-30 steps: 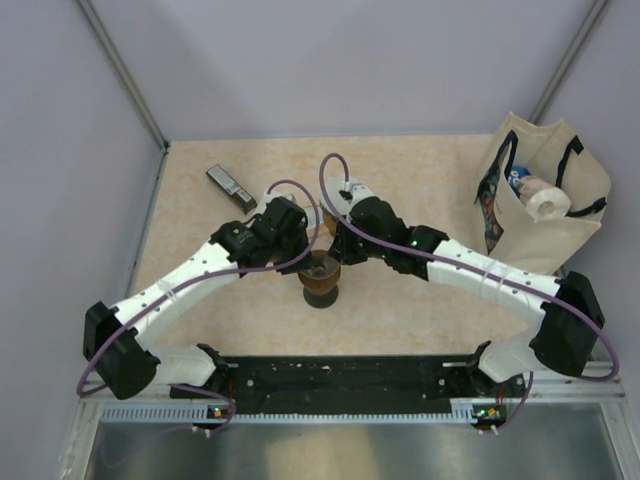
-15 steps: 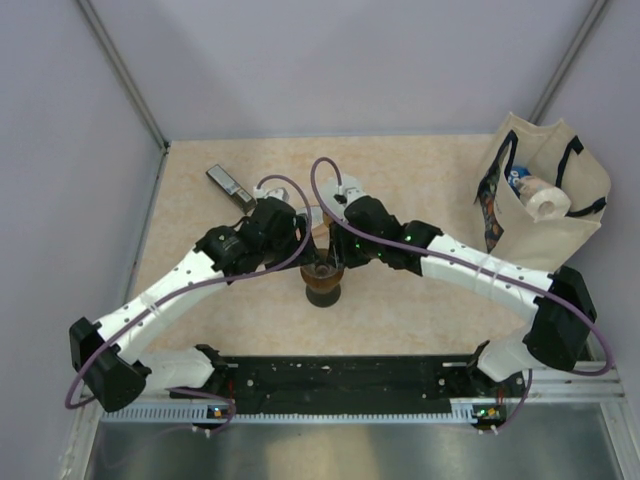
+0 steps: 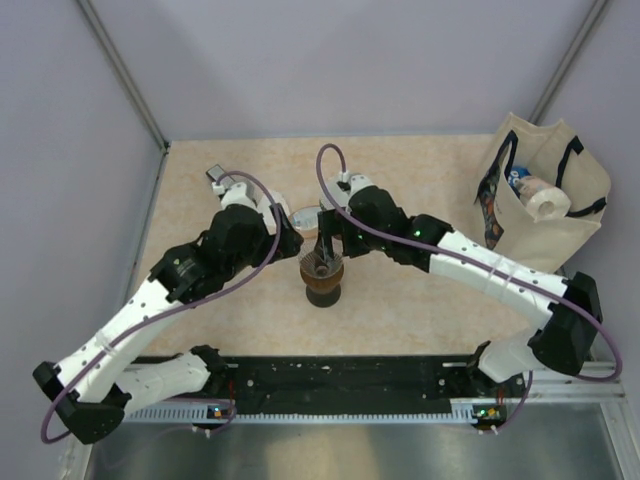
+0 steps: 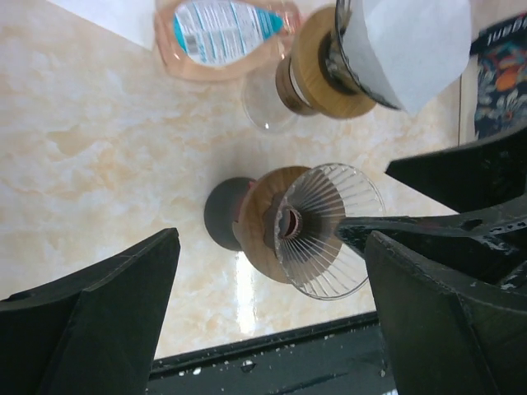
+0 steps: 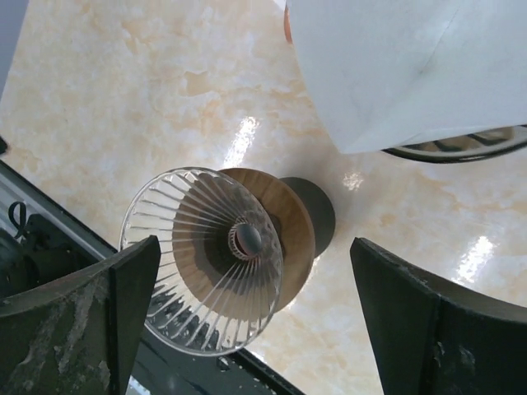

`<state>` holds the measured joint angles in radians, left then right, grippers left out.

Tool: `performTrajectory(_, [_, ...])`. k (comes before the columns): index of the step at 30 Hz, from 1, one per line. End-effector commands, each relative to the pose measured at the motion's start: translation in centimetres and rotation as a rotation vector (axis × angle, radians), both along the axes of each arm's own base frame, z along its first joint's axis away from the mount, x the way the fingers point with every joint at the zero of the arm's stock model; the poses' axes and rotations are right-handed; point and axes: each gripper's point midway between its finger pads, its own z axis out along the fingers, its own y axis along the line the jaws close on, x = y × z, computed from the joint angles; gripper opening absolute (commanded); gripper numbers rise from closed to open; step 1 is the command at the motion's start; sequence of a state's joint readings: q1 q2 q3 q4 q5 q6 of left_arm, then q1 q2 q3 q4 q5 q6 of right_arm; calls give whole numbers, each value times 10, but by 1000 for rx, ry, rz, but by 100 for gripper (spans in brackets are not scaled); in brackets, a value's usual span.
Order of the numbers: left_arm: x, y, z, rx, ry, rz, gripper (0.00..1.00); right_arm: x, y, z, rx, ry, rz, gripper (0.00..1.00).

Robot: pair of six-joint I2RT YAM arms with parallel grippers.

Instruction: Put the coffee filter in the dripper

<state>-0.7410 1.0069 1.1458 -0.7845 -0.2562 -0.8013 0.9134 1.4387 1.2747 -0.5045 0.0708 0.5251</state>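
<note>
A: Left fingers [image 4: 107, 313], right fingers [image 5: 74, 321]?
B: Both spread wide, holding nothing.
A: Filter?
B: White filter [image 4: 408, 41] upper right; glass dripper [image 4: 325, 230] mid-frame on desk [image 4: 99, 148], apart.

Bare table [image 3: 420, 300] lies open lower right of the dripper [image 3: 322, 276]. Just above it, seemingly a second stand [image 4: 317, 62] carrying the filter [image 4: 412, 41] crowds access; a tote bag [image 3: 545, 215] blocks the right edge.

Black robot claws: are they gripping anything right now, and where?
Nothing. The left gripper and the right gripper both stand open, empty, near the ribbed glass dripper.
</note>
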Motion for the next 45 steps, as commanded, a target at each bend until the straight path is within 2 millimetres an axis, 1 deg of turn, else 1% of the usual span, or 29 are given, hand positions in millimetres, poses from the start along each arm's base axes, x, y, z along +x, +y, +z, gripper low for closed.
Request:
performTrajectory(1, [10, 45, 42, 23, -162, 171, 99, 10, -19, 61, 70, -166, -74, 99])
performTrajectory(3, [14, 58, 47, 29, -197, 217, 99, 11, -32, 72, 74, -211, -109, 99])
performTrajectory(7, [30, 82, 45, 64, -199, 309, 99, 14, -63, 89, 76, -298, -202, 99])
performTrajectory(9, [43, 91, 37, 85, -180, 342, 99, 16, -84, 94, 83, -325, -255, 99])
performTrajectory(10, [51, 96, 32, 86, -166, 357, 99, 16, -90, 92, 83, -322, -271, 99])
performTrajectory(12, [70, 101, 15, 91, -119, 369, 99, 20, -114, 93, 99, -330, -334, 99])
performTrajectory(15, [98, 102, -13, 85, -40, 358, 99, 17, -139, 82, 103, -327, -395, 99])
performTrajectory(17, [118, 102, -33, 103, 6, 369, 99, 13, -154, 65, 79, -322, -441, 99])
performTrajectory(18, [127, 102, -40, 110, 20, 369, 99, 12, -162, 61, 72, -328, -464, 99])
performTrajectory(19, [136, 101, -49, 123, 38, 369, 99, 11, -169, 55, 58, -328, -486, 99])
performTrajectory(22, [162, 96, -77, 170, 106, 354, 99, 6, -184, 43, 40, -318, -531, 99])
performTrajectory(24, [175, 95, -93, 210, 169, 360, 99, 4, -192, 37, 18, -318, -555, 99])
performTrajectory(25, [185, 96, -106, 238, 200, 364, 99, 4, -195, 35, 8, -320, -566, 99])
performTrajectory(27, [200, 93, -119, 259, 228, 364, 99, 5, -203, 33, -13, -327, -595, 99])
performTrajectory(30, [217, 91, -141, 278, 275, 363, 99, 6, -206, 30, -28, -328, -604, 99])
performTrajectory(33, [230, 95, -157, 289, 317, 386, 99, 6, -207, 28, -39, -328, -602, 99])
performTrajectory(38, [245, 97, -176, 291, 350, 403, 98, 7, -210, 21, -65, -324, -604, 99])
performTrajectory(41, [254, 94, -186, 288, 345, 387, 94, 7, -209, 18, -61, -314, -603, 99])
performTrajectory(43, [256, 92, -192, 288, 362, 377, 93, 7, -206, 13, -54, -301, -590, 99])
performTrajectory(45, [257, 91, -201, 294, 387, 374, 89, 7, -204, 10, -54, -295, -584, 99])
